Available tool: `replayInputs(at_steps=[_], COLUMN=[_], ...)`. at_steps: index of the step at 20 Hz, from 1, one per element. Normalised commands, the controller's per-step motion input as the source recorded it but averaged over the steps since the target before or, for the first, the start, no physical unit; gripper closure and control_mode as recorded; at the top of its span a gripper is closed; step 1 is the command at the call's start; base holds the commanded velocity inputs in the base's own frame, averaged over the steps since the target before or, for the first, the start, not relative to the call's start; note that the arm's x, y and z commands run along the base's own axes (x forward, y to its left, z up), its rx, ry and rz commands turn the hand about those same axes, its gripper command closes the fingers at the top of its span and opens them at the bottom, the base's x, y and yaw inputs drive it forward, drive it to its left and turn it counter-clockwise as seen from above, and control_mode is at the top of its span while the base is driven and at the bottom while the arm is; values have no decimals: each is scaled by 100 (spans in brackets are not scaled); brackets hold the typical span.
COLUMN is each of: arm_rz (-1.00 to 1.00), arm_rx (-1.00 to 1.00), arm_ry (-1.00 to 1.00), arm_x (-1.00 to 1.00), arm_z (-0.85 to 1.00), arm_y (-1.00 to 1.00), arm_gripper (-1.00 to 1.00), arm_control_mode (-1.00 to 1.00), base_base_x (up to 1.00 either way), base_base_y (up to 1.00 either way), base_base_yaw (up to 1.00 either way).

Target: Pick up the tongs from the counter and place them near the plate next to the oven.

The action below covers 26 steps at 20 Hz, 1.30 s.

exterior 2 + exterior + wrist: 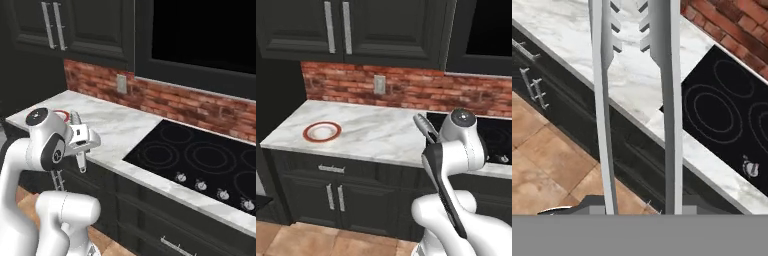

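text: none legible | labels: none (cooktop knobs too small to read)

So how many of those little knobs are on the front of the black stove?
4, in a row along the front edge of the black cooktop: knobs at and. More may lie past the right edge of the picture.

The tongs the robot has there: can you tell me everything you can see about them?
The tongs look like slim silver metal: two long narrow arms running side by side with a gap between them, each ending in a toothed, scalloped tip. They are lifted clear of the white marble counter, carried in the gripper above its front edge, beside the black cooktop. The joined end sticks out below the gripper.
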Motion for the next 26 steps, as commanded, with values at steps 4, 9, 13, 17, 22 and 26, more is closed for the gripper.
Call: replayInputs(at_steps=[4,9,13,17,22,26], arm_rz=[0,0,0,0,0,0], arm_rx=[0,0,0,0,0,0], arm_ry=[0,0,0,0,0,0], arm_x=[0,0,0,0,0,0], arm_z=[0,0,0,0,0,0], arm_y=[0,0,0,0,0,0], arm_gripper=[100,100,100,100,100,100], arm_control_mode=[100,100,100,100,100,100], base_base_x=[28,31,39,41,39,38], base_base_y=[100,100,96,85,41,9], base_base_yaw=[-2,-20,-34,-43,-47,-46])
